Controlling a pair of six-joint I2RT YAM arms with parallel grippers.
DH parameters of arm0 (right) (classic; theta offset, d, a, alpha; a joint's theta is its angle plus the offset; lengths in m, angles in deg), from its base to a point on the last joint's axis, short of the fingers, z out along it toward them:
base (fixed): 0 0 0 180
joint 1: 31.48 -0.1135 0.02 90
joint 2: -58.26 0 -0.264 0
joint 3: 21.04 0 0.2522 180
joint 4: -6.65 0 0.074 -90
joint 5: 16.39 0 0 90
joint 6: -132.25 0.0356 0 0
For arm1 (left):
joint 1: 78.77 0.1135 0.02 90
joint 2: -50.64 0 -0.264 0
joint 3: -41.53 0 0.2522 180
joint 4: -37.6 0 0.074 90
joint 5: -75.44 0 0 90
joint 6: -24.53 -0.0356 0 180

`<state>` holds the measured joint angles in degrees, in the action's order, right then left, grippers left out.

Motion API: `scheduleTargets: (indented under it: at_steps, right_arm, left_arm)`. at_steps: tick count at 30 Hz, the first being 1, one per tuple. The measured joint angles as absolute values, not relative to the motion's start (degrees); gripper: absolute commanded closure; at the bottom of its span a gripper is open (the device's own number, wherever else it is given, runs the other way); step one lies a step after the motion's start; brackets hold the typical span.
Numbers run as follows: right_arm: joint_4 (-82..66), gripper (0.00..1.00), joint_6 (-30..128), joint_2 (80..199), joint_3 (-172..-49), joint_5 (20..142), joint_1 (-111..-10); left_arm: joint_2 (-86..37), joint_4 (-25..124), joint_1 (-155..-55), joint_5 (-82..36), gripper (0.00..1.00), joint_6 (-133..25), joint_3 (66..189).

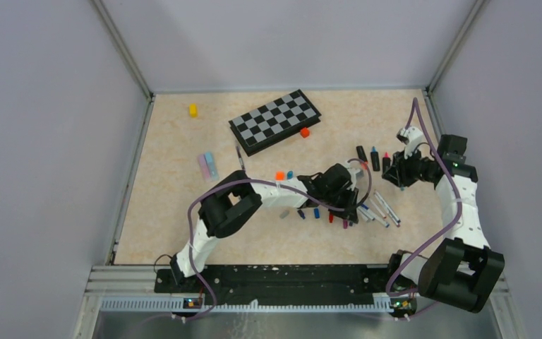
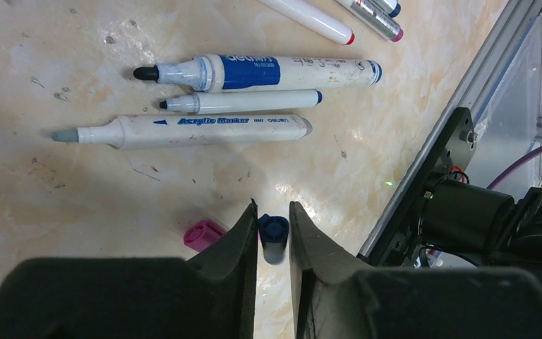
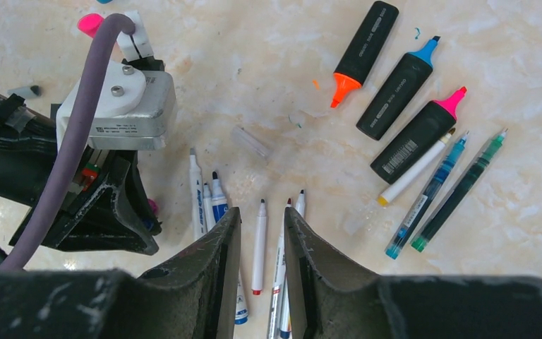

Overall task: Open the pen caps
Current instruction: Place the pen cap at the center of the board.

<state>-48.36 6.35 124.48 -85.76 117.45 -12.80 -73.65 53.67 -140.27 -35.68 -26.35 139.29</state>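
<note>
Beige marbled tabletop, walled in grey, carries a black-and-grey chessboard near its far edge. Nearer the arms' bases than the chessboard and to its right, the pens lie uncapped in a loose cluster. Three black highlighters lie just right of the chessboard, their orange, blue and pink tips bare. Loose pen caps dot the tabletop between the chessboard and the near edge. The left gripper hangs low on the near side of the chessboard, its fingers a little apart with a dark blue cap between them; whether they pinch it or merely flank it cannot be told. A pink cap lies just beside that one. The right gripper, well right of the chessboard, holds nothing, its jaws narrowly spread above the pens.
</note>
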Motion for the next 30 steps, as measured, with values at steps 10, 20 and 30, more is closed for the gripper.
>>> scheduleTargets:
  at_steps: [10, 20, 30]
  right_arm:
    - [-48.23, 0.72, 6.33, 124.48, -85.09, 117.47, -12.8]
    - [-48.43, 0.72, 5.87, 124.48, -84.93, 117.82, -12.8]
    - [-49.28, 0.71, 2.92, 124.28, -84.65, 121.21, -12.8]
  left_arm:
    - [-73.65, 54.78, -139.98, -35.6, 0.69, -26.42, 140.85]
    - [-69.39, 54.76, -139.98, -31.55, 0.71, -29.74, 137.04]
    - [-42.95, 46.45, -139.94, -14.05, 0.44, -41.02, 117.87]
